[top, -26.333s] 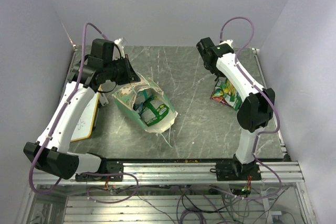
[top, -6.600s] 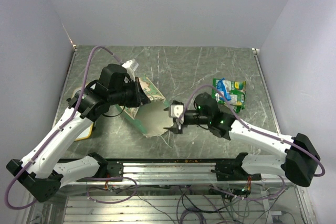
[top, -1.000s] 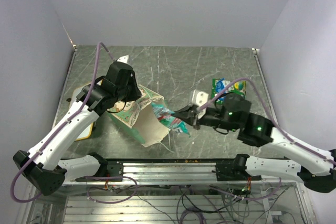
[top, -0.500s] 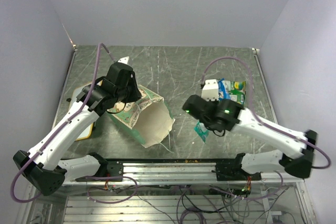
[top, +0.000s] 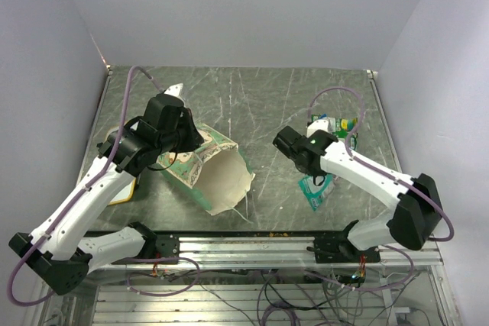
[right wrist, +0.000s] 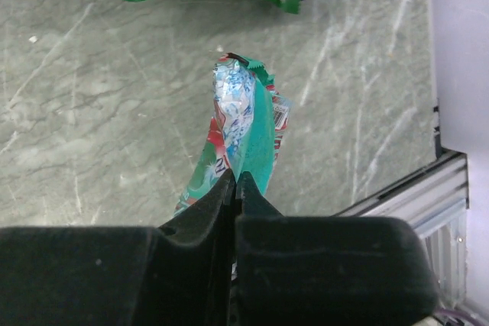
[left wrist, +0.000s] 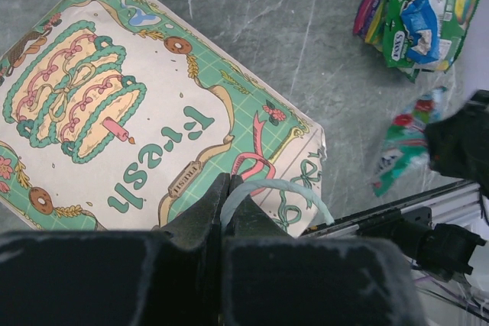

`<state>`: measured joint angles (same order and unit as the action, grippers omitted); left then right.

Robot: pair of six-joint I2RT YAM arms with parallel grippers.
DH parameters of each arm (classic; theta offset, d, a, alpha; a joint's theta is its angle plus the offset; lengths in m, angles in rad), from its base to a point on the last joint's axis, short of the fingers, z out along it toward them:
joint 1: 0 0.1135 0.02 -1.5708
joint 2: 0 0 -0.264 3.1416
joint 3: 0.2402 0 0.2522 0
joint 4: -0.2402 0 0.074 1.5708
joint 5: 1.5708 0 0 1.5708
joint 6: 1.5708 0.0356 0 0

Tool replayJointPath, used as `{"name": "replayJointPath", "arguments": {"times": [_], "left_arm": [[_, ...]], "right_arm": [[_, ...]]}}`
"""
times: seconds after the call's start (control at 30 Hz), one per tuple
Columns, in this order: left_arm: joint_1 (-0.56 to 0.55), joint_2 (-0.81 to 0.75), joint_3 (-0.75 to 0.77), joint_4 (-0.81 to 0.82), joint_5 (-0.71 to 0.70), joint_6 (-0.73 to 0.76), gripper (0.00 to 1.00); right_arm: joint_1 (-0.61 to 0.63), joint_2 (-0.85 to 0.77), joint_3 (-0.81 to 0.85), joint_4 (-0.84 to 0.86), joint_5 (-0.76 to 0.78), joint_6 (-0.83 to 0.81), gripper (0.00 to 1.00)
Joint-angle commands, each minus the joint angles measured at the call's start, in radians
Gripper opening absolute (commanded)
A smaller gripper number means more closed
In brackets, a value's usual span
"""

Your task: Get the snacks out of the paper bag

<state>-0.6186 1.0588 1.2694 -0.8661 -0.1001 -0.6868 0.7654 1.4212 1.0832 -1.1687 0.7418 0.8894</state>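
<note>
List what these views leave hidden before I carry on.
- Top external: the deep end of the paper bag sits under its printed side; leftover snacks unknown.
- Left wrist: only the bag's outside shows, not its mouth.
- Top external: right arm and cable cover part of the snack pile; count unclear.
- Right wrist: top edge cuts off that pile.

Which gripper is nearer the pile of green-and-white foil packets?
Right. The right gripper holds a teal foil packet beside the pile; left gripper clamps the green paper bag, well left.
</note>
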Motion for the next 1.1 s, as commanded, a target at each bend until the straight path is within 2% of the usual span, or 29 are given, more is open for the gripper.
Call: {"name": "replayJointPath", "arguments": {"times": [0.0, 0.03, 0.07, 0.1, 0.13, 0.2, 0.37, 0.53, 0.63, 0.83, 1.07], "left_arm": [[0.005, -0.02, 0.019, 0.02, 0.042, 0.028, 0.07], [0.005, -0.019, 0.021, 0.023, 0.044, 0.031, 0.07], [0.005, -0.016, 0.022, 0.026, 0.044, 0.033, 0.07], [0.005, -0.012, 0.023, 0.027, 0.044, 0.034, 0.07], [0.005, -0.01, 0.025, 0.028, 0.045, 0.034, 0.07], [0.005, -0.008, 0.02, 0.043, 0.054, 0.036, 0.07], [0.005, -0.039, -0.039, 0.121, 0.106, 0.067, 0.07], [0.005, -0.09, -0.114, 0.165, 0.188, 0.107, 0.07], [0.005, -0.126, -0.131, 0.086, 0.21, 0.116, 0.07], [0.005, -0.236, -0.157, -0.117, 0.118, 0.081, 0.07], [0.005, -0.238, -0.176, -0.159, 0.085, 0.046, 0.07]], "right_arm": [[0.008, 0.108, 0.022, 0.242, -0.182, -0.067, 0.19], [0.018, 0.117, 0.034, 0.279, -0.236, -0.064, 0.3], [0.031, 0.119, 0.044, 0.317, -0.274, -0.067, 0.5], [0.047, 0.115, 0.052, 0.354, -0.299, -0.076, 0.65], [0.053, 0.105, 0.059, 0.389, -0.318, -0.09, 0.73], [0.056, 0.067, 0.072, 0.459, -0.34, -0.149, 0.79], [0.054, -0.1, 0.024, 0.665, -0.321, -0.336, 0.8], [0.053, -0.224, -0.139, 0.932, -0.462, -0.627, 0.81], [0.055, -0.269, -0.225, 1.046, -0.574, -0.76, 0.81], [0.058, -0.33, -0.368, 1.259, -0.806, -0.934, 0.79], [0.1, -0.401, -0.492, 1.448, -1.027, -1.065, 0.72]]}}
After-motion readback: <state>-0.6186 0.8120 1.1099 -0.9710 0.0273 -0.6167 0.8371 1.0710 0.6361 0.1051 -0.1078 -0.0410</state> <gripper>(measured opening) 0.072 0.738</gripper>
